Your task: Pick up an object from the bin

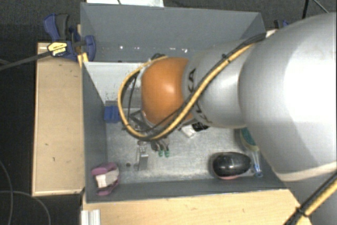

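Observation:
My gripper [142,158] pokes out below the orange cover and hangs low over the bin floor, left of the middle. A small blue block [110,114] lies to its upper left against the left wall. A pink and white object [105,175] sits in the front left corner, to the gripper's lower left. A black computer mouse [230,164] rests near the front wall, well to the gripper's right. Nothing is visible held in the gripper.
The arm and its orange cover hide most of the bin's middle and right. A small white piece [188,131] peeks out under the arm. A teal round thing [246,139] and a blue stick [256,165] lie by the right wall.

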